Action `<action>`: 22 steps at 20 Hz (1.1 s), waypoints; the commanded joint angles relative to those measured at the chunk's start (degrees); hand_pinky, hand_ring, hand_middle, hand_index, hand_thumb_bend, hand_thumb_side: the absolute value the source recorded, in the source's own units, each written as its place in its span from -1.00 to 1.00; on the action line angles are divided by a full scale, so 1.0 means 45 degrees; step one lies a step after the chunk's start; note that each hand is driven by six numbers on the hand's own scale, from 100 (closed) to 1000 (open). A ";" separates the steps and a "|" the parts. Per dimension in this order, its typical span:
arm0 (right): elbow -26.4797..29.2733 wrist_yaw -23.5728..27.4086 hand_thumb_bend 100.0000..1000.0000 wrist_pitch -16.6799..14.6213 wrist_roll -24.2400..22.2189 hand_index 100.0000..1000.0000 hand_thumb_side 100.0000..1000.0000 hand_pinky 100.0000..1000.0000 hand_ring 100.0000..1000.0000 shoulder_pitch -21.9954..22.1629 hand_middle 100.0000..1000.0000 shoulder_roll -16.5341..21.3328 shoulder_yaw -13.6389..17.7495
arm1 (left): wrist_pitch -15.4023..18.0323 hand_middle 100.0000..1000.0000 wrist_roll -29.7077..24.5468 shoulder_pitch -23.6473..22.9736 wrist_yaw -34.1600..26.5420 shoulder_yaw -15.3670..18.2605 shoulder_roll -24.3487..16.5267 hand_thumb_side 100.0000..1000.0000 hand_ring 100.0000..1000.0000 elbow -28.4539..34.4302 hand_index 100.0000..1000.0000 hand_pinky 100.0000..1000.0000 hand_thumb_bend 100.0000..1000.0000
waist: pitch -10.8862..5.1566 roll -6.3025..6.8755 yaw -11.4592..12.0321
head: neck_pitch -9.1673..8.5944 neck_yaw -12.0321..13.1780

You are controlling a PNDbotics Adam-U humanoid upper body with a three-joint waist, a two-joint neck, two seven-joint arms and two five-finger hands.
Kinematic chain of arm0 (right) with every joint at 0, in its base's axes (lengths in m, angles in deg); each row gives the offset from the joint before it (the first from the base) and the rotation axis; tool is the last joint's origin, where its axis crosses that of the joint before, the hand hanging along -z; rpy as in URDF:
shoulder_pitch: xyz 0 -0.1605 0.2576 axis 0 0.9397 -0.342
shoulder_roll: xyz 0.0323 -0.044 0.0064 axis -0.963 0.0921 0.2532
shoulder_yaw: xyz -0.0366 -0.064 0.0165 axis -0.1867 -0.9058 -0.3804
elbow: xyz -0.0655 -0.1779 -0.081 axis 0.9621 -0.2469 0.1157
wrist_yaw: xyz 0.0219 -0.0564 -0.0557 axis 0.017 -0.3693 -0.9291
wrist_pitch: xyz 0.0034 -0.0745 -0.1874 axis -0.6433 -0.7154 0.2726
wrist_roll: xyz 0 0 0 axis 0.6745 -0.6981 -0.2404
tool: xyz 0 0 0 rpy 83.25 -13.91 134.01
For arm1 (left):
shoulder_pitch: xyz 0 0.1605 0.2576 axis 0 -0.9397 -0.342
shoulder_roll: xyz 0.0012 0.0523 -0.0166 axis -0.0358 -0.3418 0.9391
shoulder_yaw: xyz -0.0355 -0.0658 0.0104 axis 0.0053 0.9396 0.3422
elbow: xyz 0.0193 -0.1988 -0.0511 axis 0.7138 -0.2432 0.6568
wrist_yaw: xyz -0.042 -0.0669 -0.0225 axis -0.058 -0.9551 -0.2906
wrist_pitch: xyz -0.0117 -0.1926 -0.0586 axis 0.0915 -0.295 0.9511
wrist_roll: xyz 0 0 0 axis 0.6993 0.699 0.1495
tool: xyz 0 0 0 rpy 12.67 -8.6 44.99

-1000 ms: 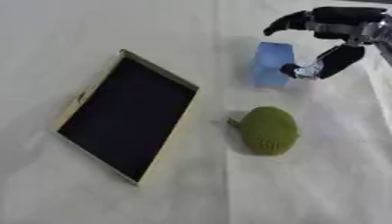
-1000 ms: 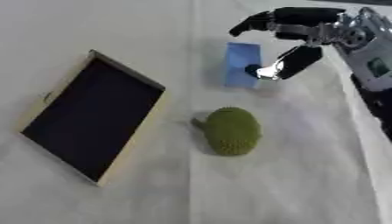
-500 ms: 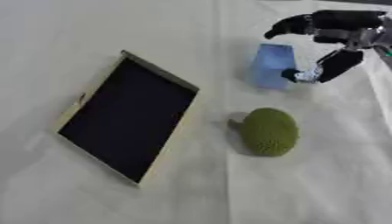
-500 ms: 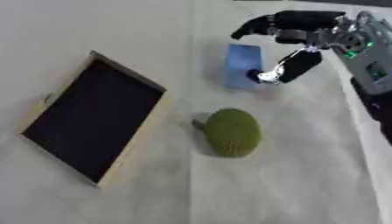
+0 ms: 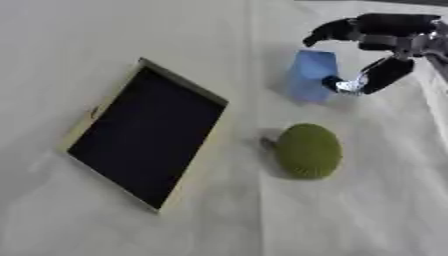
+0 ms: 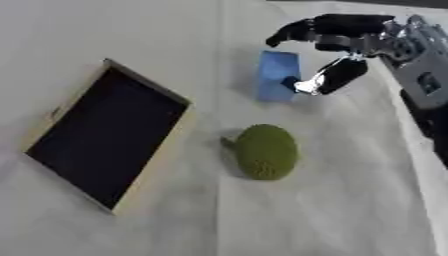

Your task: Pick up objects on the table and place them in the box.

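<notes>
Right robot hand (image 5: 376, 40) spread around the blue block (image 5: 311, 75) at far right of the surface (image 5: 131, 40), contact unclear. Block appears light and rigid; grip opposite flat faces. Green fruit (image 5: 307, 150) nearer; box (image 5: 140, 132) left.

The right hand (image 5: 378, 52) has stayed open by the blue block (image 5: 311, 75).

Both views come from the robot's head, side by side, looking steeply down on the table (image 5: 105, 30) from fairly near. They share almost the whole scene: the box (image 5: 144, 134), the green object (image 5: 308, 150), the blue object (image 5: 310, 75) and the right hand (image 6: 337, 40). The right eye view shows everything shifted leftward and takes in more of the right arm.
</notes>
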 commanded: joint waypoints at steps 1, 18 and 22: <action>-0.0060 -0.0143 -0.77 -0.0276 -0.0305 1.00 0.05 1.00 1.00 -0.0259 0.72 0.0193 0.0175 | -0.0004 0.91 -0.0062 0.0082 0.0042 0.0151 -0.0321 0.27 0.78 0.0109 0.72 0.78 -1.00 | -0.0269 0.0033 0.0007 | -0.0175 -0.0006; -0.0637 -0.0535 -0.68 -0.0767 -0.0365 1.00 -0.05 0.96 0.96 -0.0270 0.46 0.0033 -0.0006 | -0.0121 0.91 -0.0152 0.0067 0.0065 0.0139 -0.0272 0.27 0.78 0.0126 0.72 0.79 -1.00 | -0.0270 0.0029 0.0028 | -0.0209 -0.0036; -0.0624 -0.0340 -0.77 -0.0547 -0.0274 0.96 -0.11 0.94 0.91 -0.0266 0.26 0.0001 -0.0014 | -0.0128 0.92 -0.0208 0.0063 0.0111 0.0136 -0.0263 0.27 0.79 0.0123 0.72 0.79 -1.00 | -0.0265 0.0034 0.0035 | -0.0225 -0.0053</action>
